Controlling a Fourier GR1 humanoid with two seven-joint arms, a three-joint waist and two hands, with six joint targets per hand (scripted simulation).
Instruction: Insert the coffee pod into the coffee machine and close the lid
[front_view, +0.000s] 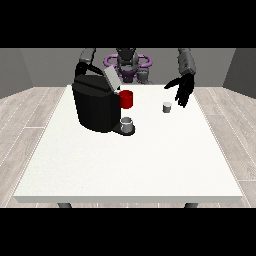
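A black coffee machine (95, 105) stands on the left half of the white table (130, 165), its grey lid (112, 77) tilted up and open. A small grey cup (127, 124) sits on the machine's front base. The small white coffee pod (167, 107) rests on the table to the right of the machine. The hand at the view's right (184, 89) hangs just above and right of the pod, fingers straight and pointing down, holding nothing. The other hand is partly hidden behind the machine; part of it shows above the machine's top.
The red pod holder is fixed to the machine's front, above the grey cup. The table's front and right parts are bare white surface. The robot's torso (127, 62) is at the far edge.
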